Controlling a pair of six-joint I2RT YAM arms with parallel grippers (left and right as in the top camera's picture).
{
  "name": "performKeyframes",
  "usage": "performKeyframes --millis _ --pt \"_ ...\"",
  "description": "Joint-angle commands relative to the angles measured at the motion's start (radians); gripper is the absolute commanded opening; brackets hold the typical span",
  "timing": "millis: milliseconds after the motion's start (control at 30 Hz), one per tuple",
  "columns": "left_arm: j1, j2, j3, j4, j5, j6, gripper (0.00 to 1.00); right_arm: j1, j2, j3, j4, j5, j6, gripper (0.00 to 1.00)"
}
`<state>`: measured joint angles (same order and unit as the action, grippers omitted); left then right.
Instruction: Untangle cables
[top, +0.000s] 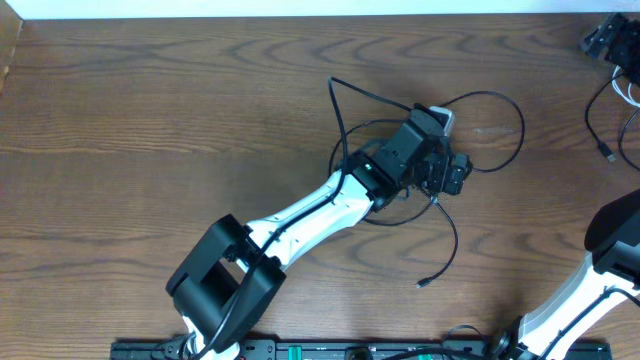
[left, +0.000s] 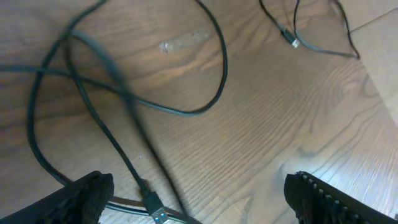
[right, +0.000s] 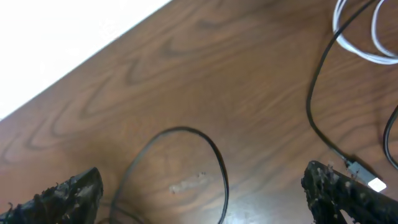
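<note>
The left gripper (left: 198, 202) hangs over a black cable (left: 225, 62) looped at the middle of the table (top: 150, 90). Its jaws are wide apart with nothing gripped. The cable's plug (left: 157, 213) lies on the wood by one finger. The right gripper (right: 205, 196) is also spread and empty. Another black cable (right: 309, 106) and a white cable (right: 346, 41) lie near the table's right edge.

A thin black flexible cable (left: 224, 65) lies slack in crossing loops at the middle of the wooden table (top: 150, 100), its small plug tip (top: 425, 284) free toward the near edge. Well apart at the far right, a second thin black cable (right: 309, 102) with a pale-tipped plug lies beside a thin white cable (right: 339, 28), possibly crossing it.
</note>
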<state>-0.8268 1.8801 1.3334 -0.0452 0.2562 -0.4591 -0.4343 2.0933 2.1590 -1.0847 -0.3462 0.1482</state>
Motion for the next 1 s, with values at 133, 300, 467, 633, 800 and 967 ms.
performKeyframes --millis 133,300,467,633,800,967 --pt "0.119 -0.203 0.008 -0.042 0.023 -0.016 0.94 0.097 -0.031 0.005 -0.071 -0.035 -0.129 0.99" --pt "0.265 -0.333 0.008 -0.172 0.022 -0.093 0.94 0.19 -0.03 0.004 -0.123 -0.035 -0.177 0.99" --pt "0.479 -0.401 0.008 -0.392 0.019 -0.115 0.94 0.345 -0.03 0.004 -0.227 -0.028 -0.259 0.92" --pt "0.618 -0.39 0.008 -0.534 0.014 -0.146 0.95 0.459 -0.029 -0.004 -0.277 0.039 -0.225 0.52" --pt "0.694 -0.386 0.008 -0.618 -0.009 -0.145 0.95 0.546 -0.024 -0.052 -0.288 0.174 -0.122 0.44" --pt "0.711 -0.386 0.008 -0.653 -0.02 -0.144 0.95 0.568 -0.008 -0.136 -0.285 0.286 -0.04 0.38"
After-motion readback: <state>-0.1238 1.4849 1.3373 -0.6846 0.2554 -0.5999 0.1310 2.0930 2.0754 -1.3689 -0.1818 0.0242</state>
